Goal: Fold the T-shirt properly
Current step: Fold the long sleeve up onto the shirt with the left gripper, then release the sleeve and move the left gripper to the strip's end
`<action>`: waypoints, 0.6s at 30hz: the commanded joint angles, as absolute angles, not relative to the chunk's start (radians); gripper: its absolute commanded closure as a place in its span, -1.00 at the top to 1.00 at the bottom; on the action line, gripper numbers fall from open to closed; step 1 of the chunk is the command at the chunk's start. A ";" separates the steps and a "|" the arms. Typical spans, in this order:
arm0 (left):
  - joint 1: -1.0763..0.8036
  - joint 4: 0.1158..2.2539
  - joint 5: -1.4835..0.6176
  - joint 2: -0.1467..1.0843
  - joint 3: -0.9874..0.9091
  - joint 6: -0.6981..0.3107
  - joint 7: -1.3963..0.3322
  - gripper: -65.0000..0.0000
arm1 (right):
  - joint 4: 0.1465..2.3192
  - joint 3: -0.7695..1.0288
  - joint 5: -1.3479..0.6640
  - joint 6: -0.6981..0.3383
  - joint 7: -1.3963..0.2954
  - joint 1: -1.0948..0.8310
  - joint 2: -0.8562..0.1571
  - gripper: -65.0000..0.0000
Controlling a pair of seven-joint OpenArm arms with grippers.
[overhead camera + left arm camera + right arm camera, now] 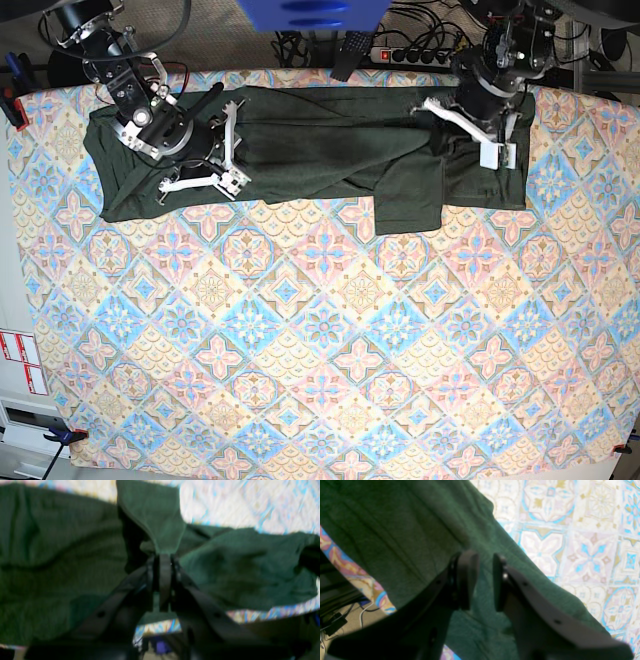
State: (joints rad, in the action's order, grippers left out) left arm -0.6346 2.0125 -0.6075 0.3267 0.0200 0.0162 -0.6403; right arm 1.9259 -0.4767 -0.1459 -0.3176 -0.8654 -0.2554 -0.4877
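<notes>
From where I sit, the T-shirt [300, 150] lies as a long band across the top of the base view, its long axis running left to right along the far edge of the bench [320, 350], with one flap hanging down toward the middle just right of centre.

At the upper left of the base view my right tool [232, 150] sits over the left part of the cloth. Its own camera shows the two fingers [467, 582] standing partly apart with green cloth lying beneath the gap, not pinched; I judge it to be holding nothing.

At the upper right of the base view my left tool [497, 150] is over the right end of the shirt. Its wrist camera shows the jaws closed tight on a gathered peak of cloth that rises away from the tips toward the top of that frame, so it has hold of the T-shirt.

The coming move, as I judge it, is for my left tool to open and let the held cloth drop about where it is; the bulk of the shirt lies to the left of the gripped end, along the long axis.

The base view gives the whole layout; only the wrist views show the grip, and the left one is blurred
</notes>
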 commanded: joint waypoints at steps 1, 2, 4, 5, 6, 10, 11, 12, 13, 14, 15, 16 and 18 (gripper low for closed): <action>-0.631 2.008 -0.598 0.328 0.018 0.010 -0.622 -1.00 | 1.942 -0.472 -0.151 -0.317 -0.849 -0.249 -0.498 -0.57; -0.628 1.995 -0.593 0.326 0.018 0.010 -0.639 -1.00 | 1.942 -0.472 -0.151 -0.317 -0.849 -0.249 -0.498 -0.57; -0.604 1.988 -0.590 0.326 0.016 0.010 -0.685 -0.97 | 1.942 -0.475 -0.151 -0.317 -0.851 -0.249 -0.498 -0.57; -0.588 1.986 -0.596 0.326 0.016 0.010 -0.723 -0.90 | 1.942 -0.475 -0.151 -0.317 -0.851 -0.249 -0.496 -0.57; -0.578 1.988 -0.598 0.326 0.016 0.010 -0.759 -0.83 | 1.940 -0.476 -0.151 -0.317 -0.851 -0.249 -0.496 -0.57; -0.550 1.991 -0.599 0.323 0.013 0.010 -0.835 -0.34 | 1.940 -0.476 -0.151 -0.317 -0.851 -0.249 -0.496 -0.57; -0.549 1.991 -0.599 0.323 0.010 0.010 -0.837 -0.20 | 1.940 -0.476 -0.151 -0.317 -0.851 -0.249 -0.496 -0.57; -0.545 1.991 -0.599 0.323 0.008 0.010 -0.835 -0.11 | 1.940 -0.476 -0.151 -0.317 -0.851 -0.249 -0.496 -0.57; -0.533 1.991 -0.599 0.323 -0.004 0.010 -0.835 0.00 | 1.940 -0.475 -0.151 -0.317 -0.851 -0.249 -0.496 -0.57; -0.521 1.989 -0.599 0.323 -0.015 0.010 -0.839 0.07 | 1.940 -0.473 -0.151 -0.317 -0.851 -0.249 -0.496 -0.57; -0.510 1.986 -0.599 0.321 -0.021 0.010 -0.840 0.14 | 1.940 -0.473 -0.151 -0.317 -0.851 -0.249 -0.496 -0.57; -0.495 1.986 -0.599 0.314 -0.030 0.010 -0.840 0.20 | 1.940 -0.473 -0.151 -0.317 -0.851 -0.249 -0.496 -0.57; -0.458 1.974 -0.598 0.309 -0.048 0.010 -0.842 0.24 | 1.940 -0.473 -0.151 -0.317 -0.851 -0.249 -0.496 -0.57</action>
State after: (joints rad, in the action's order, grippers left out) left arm -0.4583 1.9640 -0.5911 0.3019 -0.0414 0.0162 -0.8524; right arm 1.9251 -0.4793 -0.1459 -0.3176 -0.8654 -0.2554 -0.4877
